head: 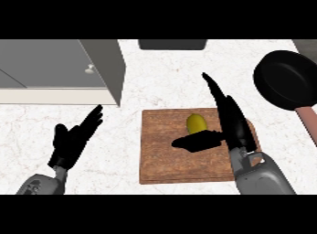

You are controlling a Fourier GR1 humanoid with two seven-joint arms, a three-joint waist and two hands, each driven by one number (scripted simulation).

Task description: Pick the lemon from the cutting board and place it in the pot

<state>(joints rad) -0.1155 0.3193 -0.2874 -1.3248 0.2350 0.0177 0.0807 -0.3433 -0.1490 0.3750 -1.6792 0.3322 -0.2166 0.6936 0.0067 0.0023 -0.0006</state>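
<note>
Going for the lemon

My right robot hand (223, 119) was spread open beside the lemon (196, 123), thumb underneath ready to pinch it.

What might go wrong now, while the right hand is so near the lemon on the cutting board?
The lemon lies beside the thumb of the open right hand; a nudge might roll it across the cutting board before the fingers close. The pot sits far to the right, so the carry may be long, and its pink handle points toward the arm.
</note>
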